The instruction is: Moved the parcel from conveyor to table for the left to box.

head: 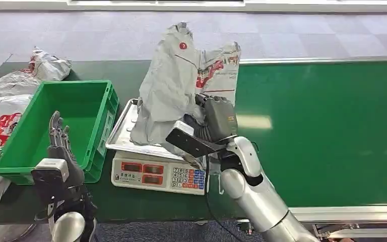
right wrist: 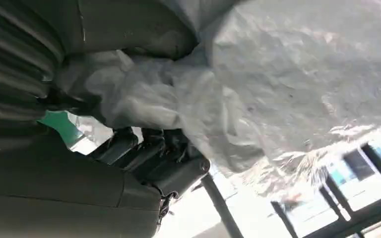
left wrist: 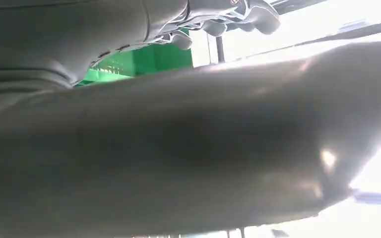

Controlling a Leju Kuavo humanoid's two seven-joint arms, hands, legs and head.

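The right hand (head: 212, 121) gripped a crumpled grey parcel (head: 174, 83), holding it upright over the steel tray of a weighing scale (head: 156, 171) beside the green conveyor (head: 322, 126). The left hand (head: 60, 143) was raised with fingers apart, holding nothing, near a green crate (head: 101, 108).

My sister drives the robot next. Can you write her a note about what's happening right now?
Right hand: holds the grey parcel upright over the scale, its fingers curled around the plastic.
Left hand: open, holds nothing, raised by the green box.
Done: parcel is off the conveyor.
Left: let go of it, then the left hand puts it in the box.
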